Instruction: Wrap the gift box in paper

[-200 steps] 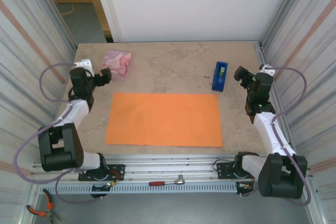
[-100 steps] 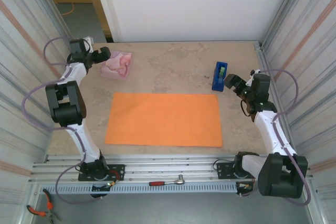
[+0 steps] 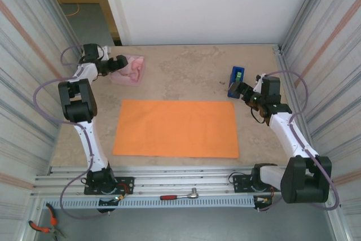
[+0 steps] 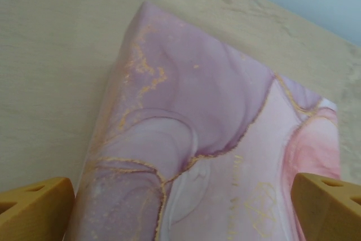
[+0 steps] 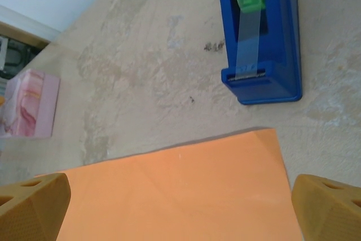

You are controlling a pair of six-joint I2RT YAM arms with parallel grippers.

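Left gripper (image 3: 120, 63), upper left, jaws spread wide with one at each side of the gift box (image 3: 131, 70). Right gripper (image 3: 242, 90) spread wide, empty, beside the tape dispenser (image 3: 236, 76). Paper (image 3: 177, 128) lies flat mid-frame.

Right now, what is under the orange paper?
The orange paper lies flat on the marbled table, which shows all around it. Beneath the sheet is covered from view. The pink gift box sits apart.
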